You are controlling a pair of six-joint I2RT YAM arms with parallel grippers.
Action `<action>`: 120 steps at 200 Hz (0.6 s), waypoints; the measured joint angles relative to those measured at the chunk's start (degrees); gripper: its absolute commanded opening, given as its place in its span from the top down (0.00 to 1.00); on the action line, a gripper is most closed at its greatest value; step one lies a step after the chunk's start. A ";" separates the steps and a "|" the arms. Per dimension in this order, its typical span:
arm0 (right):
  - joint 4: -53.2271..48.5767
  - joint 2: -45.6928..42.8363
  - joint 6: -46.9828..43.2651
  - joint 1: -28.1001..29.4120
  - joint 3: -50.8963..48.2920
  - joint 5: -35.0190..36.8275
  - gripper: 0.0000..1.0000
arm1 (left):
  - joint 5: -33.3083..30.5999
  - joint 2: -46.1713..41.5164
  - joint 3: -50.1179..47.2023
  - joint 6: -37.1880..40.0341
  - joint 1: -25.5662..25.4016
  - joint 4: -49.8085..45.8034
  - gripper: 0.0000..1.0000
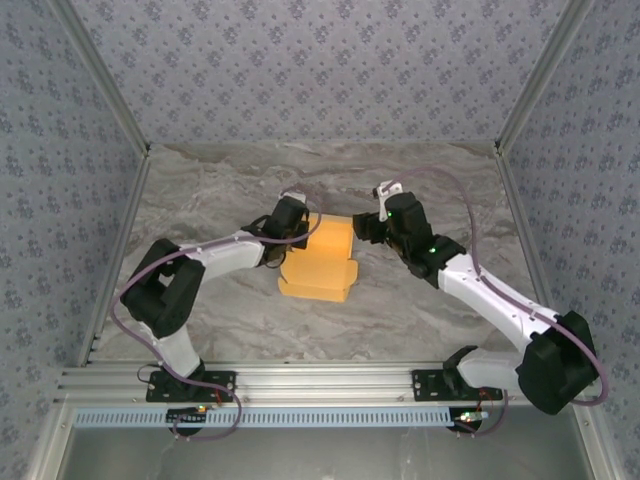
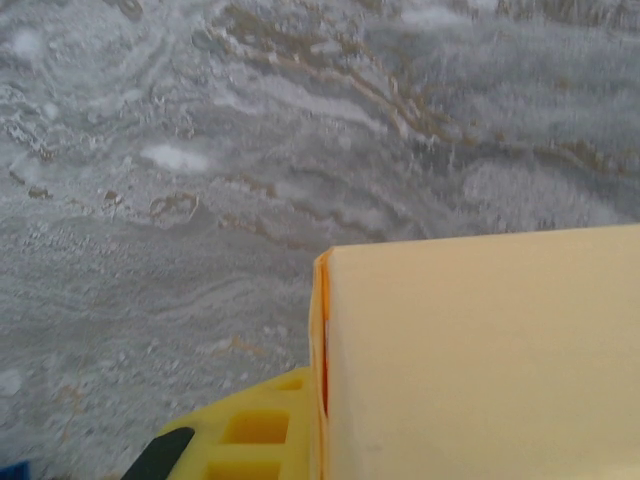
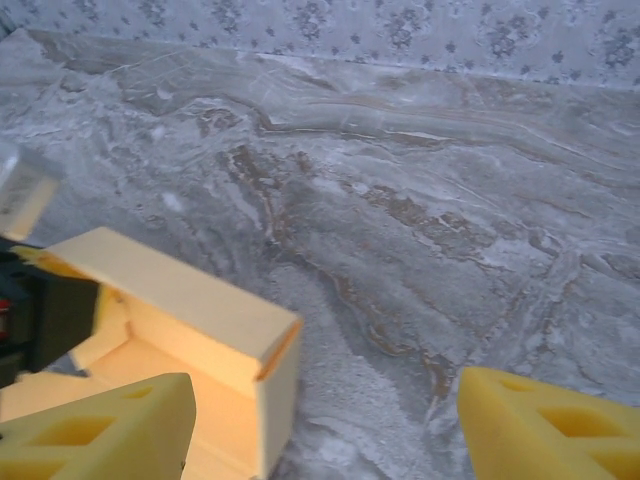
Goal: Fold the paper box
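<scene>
The paper box [image 1: 325, 262] is yellow-orange cardboard, partly folded, lying at the table's middle with raised walls at its far end. My left gripper [image 1: 300, 232] is at the box's far left corner, shut on a raised wall. In the left wrist view that wall [image 2: 480, 350] stands broadly face-on beside one yellow finger [image 2: 250, 440], and the other finger is hidden behind the cardboard. My right gripper [image 1: 368, 228] hovers just right of the box's far right corner. In the right wrist view it [image 3: 325, 425] is open, and the box's corner [image 3: 180, 295] stands by its left finger [image 3: 100, 430].
The marble-patterned table [image 1: 230, 190] is bounded by patterned walls at the back and sides, with a metal rail [image 1: 320, 385] along the near edge. Open tabletop [image 3: 430, 200] lies beyond the box toward the back wall.
</scene>
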 measured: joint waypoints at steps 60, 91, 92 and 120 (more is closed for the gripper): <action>-0.02 2.29 0.02 -3.74 -0.68 -7.82 0.29 | 10.56 -1.01 13.05 7.37 4.33 -24.98 1.00; 0.20 3.23 0.48 -4.13 -1.66 -10.12 0.29 | 13.99 1.99 19.47 11.37 5.09 -35.34 1.00; 0.22 3.23 0.48 -4.13 -1.68 -10.14 0.29 | 14.05 2.10 19.61 11.43 5.09 -35.63 1.00; 0.57 3.23 0.92 -4.44 -2.23 -11.04 0.29 | 14.99 6.43 24.39 15.17 5.18 -44.78 1.00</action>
